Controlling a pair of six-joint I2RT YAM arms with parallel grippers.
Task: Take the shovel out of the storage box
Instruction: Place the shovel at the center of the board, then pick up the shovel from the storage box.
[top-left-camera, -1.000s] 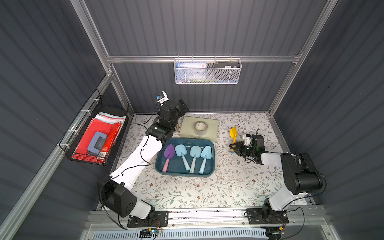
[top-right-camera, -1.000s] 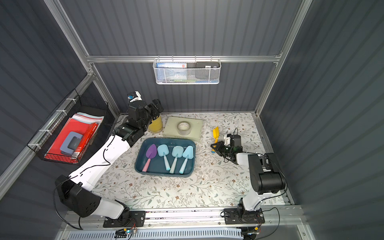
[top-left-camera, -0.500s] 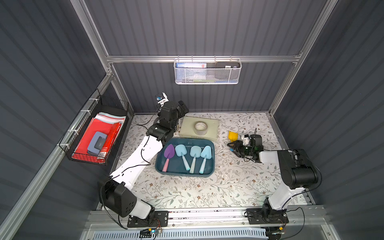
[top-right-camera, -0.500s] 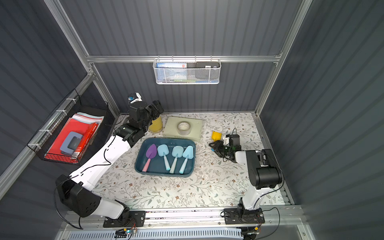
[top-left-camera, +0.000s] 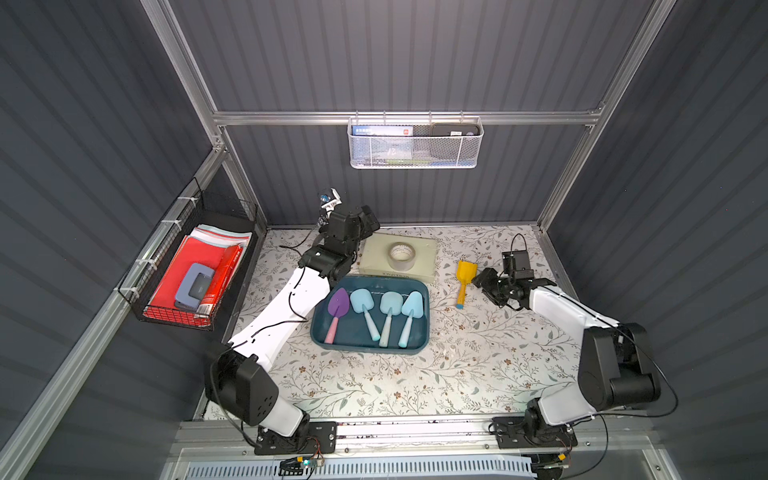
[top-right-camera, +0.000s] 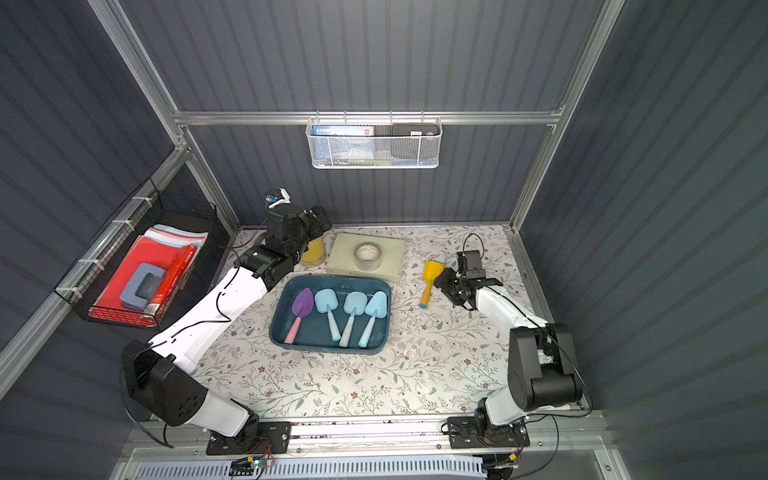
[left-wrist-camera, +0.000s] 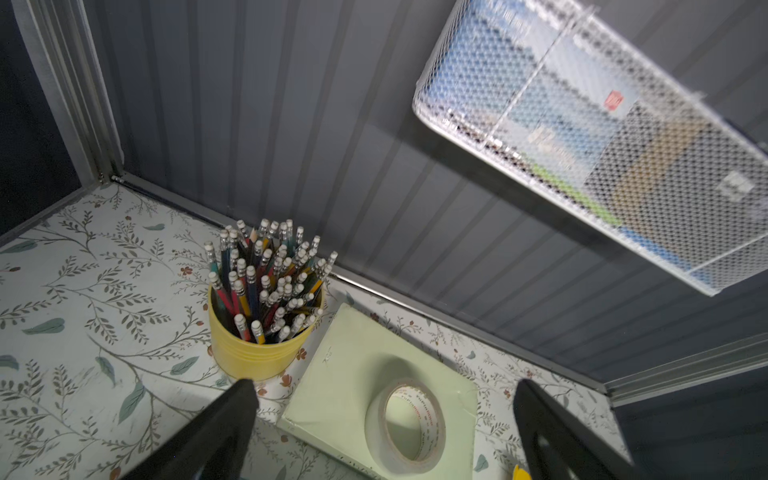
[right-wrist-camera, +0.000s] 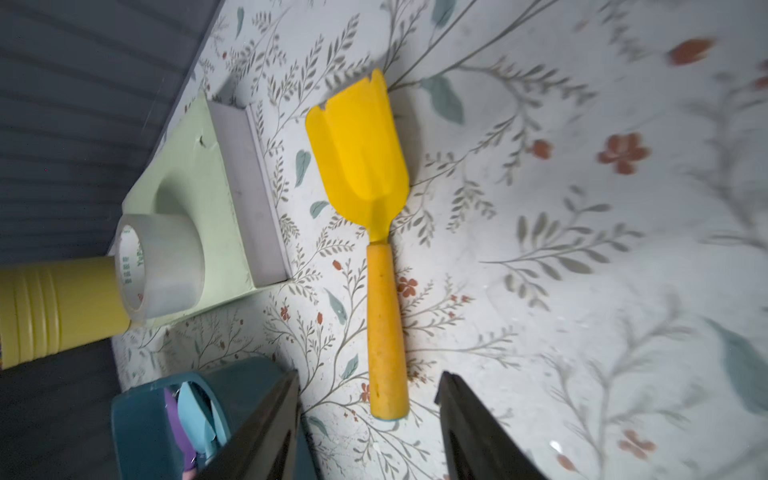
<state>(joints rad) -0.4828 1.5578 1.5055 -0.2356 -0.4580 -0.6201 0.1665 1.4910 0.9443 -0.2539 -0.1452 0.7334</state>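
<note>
The teal storage box (top-left-camera: 370, 348) (top-right-camera: 329, 350) sits mid-table with a purple shovel (top-left-camera: 337, 305) and three light blue shovels (top-left-camera: 390, 305) lying in it. A yellow shovel (top-left-camera: 462, 279) (top-right-camera: 430, 280) (right-wrist-camera: 374, 208) lies flat on the table to the right of the box, blade toward the back wall. My right gripper (top-left-camera: 484, 282) (right-wrist-camera: 370, 376) is open just right of its handle and grips nothing. The left gripper (top-left-camera: 370, 220) (left-wrist-camera: 384, 386) hangs open and empty at the back left, to the left of the tape roll (left-wrist-camera: 409, 428).
A yellow pencil cup (left-wrist-camera: 257, 353) (top-right-camera: 312, 251) stands at the back left beside a pale green block (top-left-camera: 419, 266) that carries the tape roll. A white mesh basket (top-left-camera: 415, 143) hangs on the back wall. On the left wall hangs a black wire basket (top-left-camera: 195, 266).
The right gripper opened and let go of the yellow shovel, which now lies on the table; the gripper drew back a little to the right. The left arm barely moved.
</note>
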